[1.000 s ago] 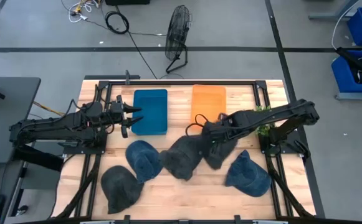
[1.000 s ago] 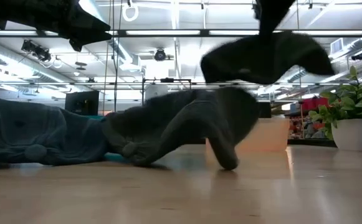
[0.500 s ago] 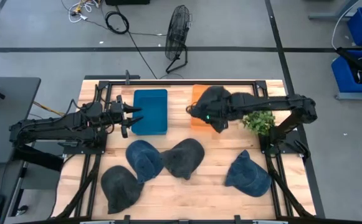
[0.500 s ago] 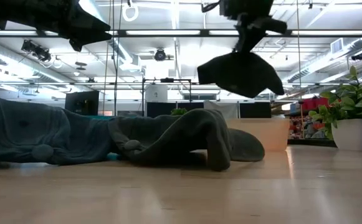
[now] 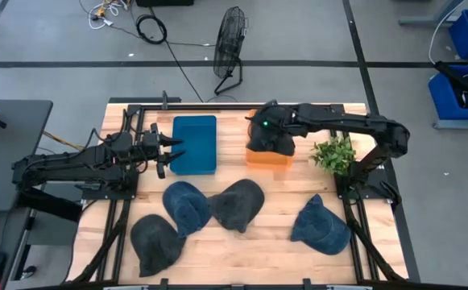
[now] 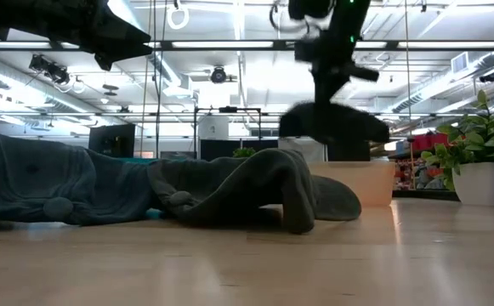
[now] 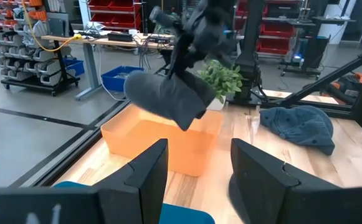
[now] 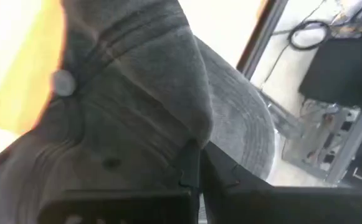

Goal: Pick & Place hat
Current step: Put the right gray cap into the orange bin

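So here we've got the right claw (image 5: pixel 267 129) reaching out over the orange bin (image 5: pixel 269 153) at the back of the worktop (image 5: pixel 258 242), clamped on a dark grey hat (image 5: pixel 272 139) that hangs under it, up off the bin. In the right wrist view the fingers are pinched tight together on the hat's fabric (image 8: pixel 137 124), with the orange of the bin showing past it. From table height we see the hat (image 6: pixel 336 123) dangling in the air above the bin (image 6: pixel 353 183), clear of its rim. The left wrist view catches it too: hat (image 7: pixel 168 99) tilted and hanging over the open orange bin (image 7: pixel 162 146). The left claw (image 5: pixel 167 151) is parked over the left edge of the blue bin (image 5: pixel 194 144), and its fingers (image 7: pixel 265 180) sit apart with nothing between them. Still lying on the worktop we count four more hats: a blue one (image 5: pixel 185 205) just in front of the blue bin, a grey one (image 5: pixel 238 203) touching it on the right, another dark grey one (image 5: pixel 155 243) near the front left, and a blue one (image 5: pixel 320 224) off on the right side. There's also a small potted plant (image 5: pixel 333 155) just beside the orange bin on the right.
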